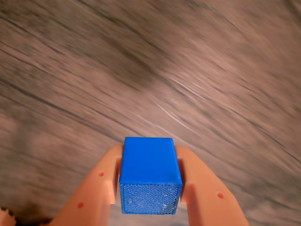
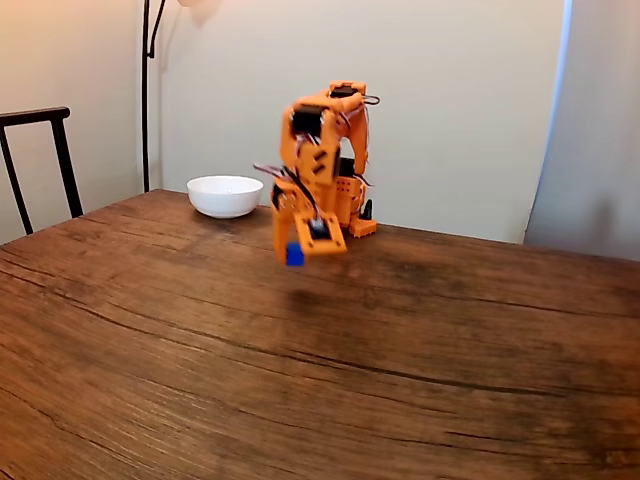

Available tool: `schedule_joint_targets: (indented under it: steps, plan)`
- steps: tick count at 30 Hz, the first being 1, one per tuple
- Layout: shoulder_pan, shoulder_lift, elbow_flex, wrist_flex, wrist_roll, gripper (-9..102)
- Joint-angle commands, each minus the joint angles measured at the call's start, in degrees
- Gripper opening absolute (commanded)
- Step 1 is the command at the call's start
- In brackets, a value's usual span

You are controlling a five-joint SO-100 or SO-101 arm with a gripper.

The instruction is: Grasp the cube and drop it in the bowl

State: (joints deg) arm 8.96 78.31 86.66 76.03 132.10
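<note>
The bright-blue cube (image 1: 150,174) is clamped between the two orange fingers of my gripper (image 1: 149,183), which is shut on it. In the fixed view the cube (image 2: 295,254) hangs a little above the wooden table at the tip of the orange arm's gripper (image 2: 296,250). The white bowl (image 2: 225,195) stands on the table at the back left, to the left of the arm and apart from the cube. The wrist view looks down on blurred wood grain below the cube.
The brown wooden table (image 2: 320,360) stretches wide in front of the arm. A dark chair back (image 2: 40,150) stands at the left edge, and a black lamp pole (image 2: 146,90) rises behind the bowl against the wall.
</note>
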Motion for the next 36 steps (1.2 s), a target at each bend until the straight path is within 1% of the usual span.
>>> schedule_joint_targets:
  steps: [1, 10, 16, 23, 29, 36]
  plan:
    - [3.25, 5.36, -5.36, 5.1, 1.58, 0]
    - [21.8, 30.76, -0.35, 15.82, 6.77, 0]
    - [31.55, 44.03, 7.47, 19.07, 8.61, 0]
    - [43.51, 53.79, 12.83, 18.72, 8.88, 0]
    - [55.02, 55.55, 13.18, 18.19, 8.88, 0]
    - [65.74, 55.02, 13.45, 12.57, 8.88, 0]
